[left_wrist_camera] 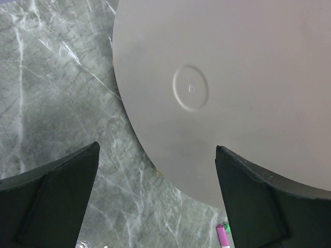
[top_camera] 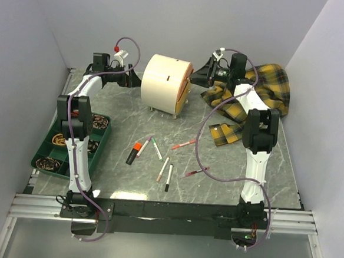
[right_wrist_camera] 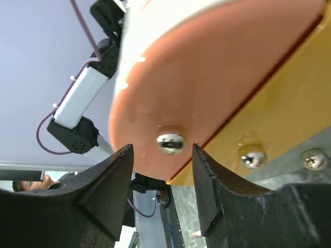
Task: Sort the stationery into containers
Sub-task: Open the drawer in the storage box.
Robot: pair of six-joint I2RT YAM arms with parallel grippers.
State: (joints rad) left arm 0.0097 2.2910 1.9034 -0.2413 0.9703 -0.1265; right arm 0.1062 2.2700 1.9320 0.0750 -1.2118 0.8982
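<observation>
**Closest in: right gripper [right_wrist_camera: 162,146] at drawer knob [right_wrist_camera: 170,143], nothing held**

Found jaws apart, one black finger either side of the small round knob on the orange drawer [right_wrist_camera: 207,77]; saw no contact with it; cannot tell how far short of the knob the tips stand. Logged yellow drawer [right_wrist_camera: 289,103] directly beside the orange one, with two knobs of its own; both set in the front face of the cream cabinet [top_camera: 163,81].

Located left gripper [left_wrist_camera: 156,146] at the plain back face of the cabinet, opposite the drawers; jaws spread wide, gripping nothing.

Noted stationery [top_camera: 157,150] lying loose on the marble table [top_camera: 233,186] on the near side of the cabinet, well apart from it: orange-capped marker [top_camera: 134,152] nearest the cabinet's back end; red pen [top_camera: 183,144] below its drawer end; white pen [top_camera: 168,177] farther out.

Recorded green tray [top_camera: 100,144] to the near left of the cabinet, coiled items in its compartments; yellow plaid cloth [top_camera: 269,88] heaped to the right of the cabinet.
</observation>
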